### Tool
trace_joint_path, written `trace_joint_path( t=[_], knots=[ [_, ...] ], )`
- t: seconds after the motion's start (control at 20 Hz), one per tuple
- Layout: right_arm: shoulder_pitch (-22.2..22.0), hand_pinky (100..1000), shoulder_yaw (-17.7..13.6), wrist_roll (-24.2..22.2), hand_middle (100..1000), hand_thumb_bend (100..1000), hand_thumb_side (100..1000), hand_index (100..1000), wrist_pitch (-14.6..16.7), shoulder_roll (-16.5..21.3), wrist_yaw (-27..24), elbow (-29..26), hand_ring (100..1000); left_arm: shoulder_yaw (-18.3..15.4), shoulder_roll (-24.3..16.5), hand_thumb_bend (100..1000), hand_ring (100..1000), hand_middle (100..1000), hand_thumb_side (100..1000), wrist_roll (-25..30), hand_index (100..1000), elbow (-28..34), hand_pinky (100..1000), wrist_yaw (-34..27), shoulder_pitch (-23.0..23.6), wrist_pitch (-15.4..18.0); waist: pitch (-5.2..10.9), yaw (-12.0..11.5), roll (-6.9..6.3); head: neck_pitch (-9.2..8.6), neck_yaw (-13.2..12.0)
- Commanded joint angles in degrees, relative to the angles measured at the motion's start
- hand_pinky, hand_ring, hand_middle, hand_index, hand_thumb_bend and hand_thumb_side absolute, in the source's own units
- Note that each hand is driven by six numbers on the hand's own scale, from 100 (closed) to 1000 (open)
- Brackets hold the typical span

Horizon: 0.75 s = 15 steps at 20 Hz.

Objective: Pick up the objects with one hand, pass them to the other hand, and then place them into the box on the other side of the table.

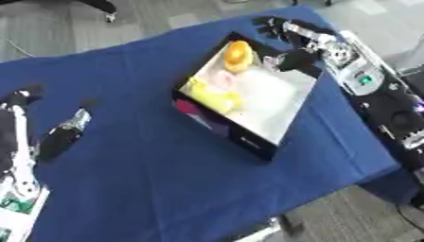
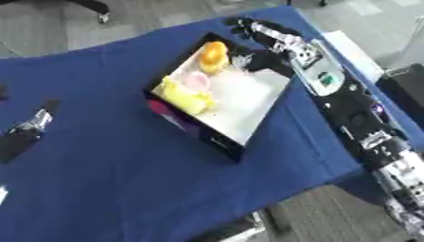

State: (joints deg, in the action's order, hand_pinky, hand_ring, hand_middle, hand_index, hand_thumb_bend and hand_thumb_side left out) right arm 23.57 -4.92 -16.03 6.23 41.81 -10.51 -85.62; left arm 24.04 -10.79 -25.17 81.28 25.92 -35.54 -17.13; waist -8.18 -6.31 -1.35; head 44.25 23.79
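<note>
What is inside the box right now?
The box holds an orange object, a pink one and a yellow one. Its near wall hides whatever lies low behind it.

Both head cams look steeply down, tilted; share blue table [image 1: 157, 156] & box [image 2: 217, 140]; mid range.

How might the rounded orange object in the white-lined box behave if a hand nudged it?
The rounded orange object would probably roll, given its curved outline. It lies near the far wall of the white-lined box, which would likely stop it. Its weight cannot be judged.
</note>
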Motion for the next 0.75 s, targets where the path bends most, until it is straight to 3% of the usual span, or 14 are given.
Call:
trace_joint_path(
  t=[0.05,0.2,0.4,0.6,0.75],
  knots=[
    [-0.8,1000,-2.8,3.0,1000,100,471,1000,0.8,4.4,-9.8,-5.3,1000,-3.2,-3.4,429,829,672,708,-1.7,848,4.5,805,-3.2,-0.1,-0.3,1.95,0.2,-0.12,-0.14,-2.0],
    [-4.7,1000,-5.6,4.2,1000,100,427,1000,2.9,5.9,-16.6,-8.7,1000,-7.2,-6.1,372,865,714,720,-3.8,877,8.3,806,-10.9,1.1,-1.4,1.96,0.2,0.24,-0.14,-4.0],
    [-9.7,1000,-9.3,5.6,1000,100,415,1000,4.1,5.9,-19.7,-11.2,1000,-10.7,-9.1,355,874,719,737,-7.5,881,11.6,804,-25.1,3.2,-0.2,1.84,0.4,0.69,-0.14,-5.4],
    [-15.2,1000,-13.1,7.5,1000,100,476,1000,4.8,3.8,-21.1,-13.4,1000,-14.3,-10.9,369,874,721,770,-12.4,881,12.3,802,-39.5,6.2,5.0,1.70,0.8,1.30,-0.14,-6.3],
    [-18.1,1000,-15.0,8.9,1000,100,513,1000,5.2,2.0,-21.4,-14.9,1000,-15.6,-11.4,375,874,723,789,-15.1,885,11.3,801,-44.6,7.4,8.8,1.60,1.1,1.68,-0.14,-7.9]
  ],
)
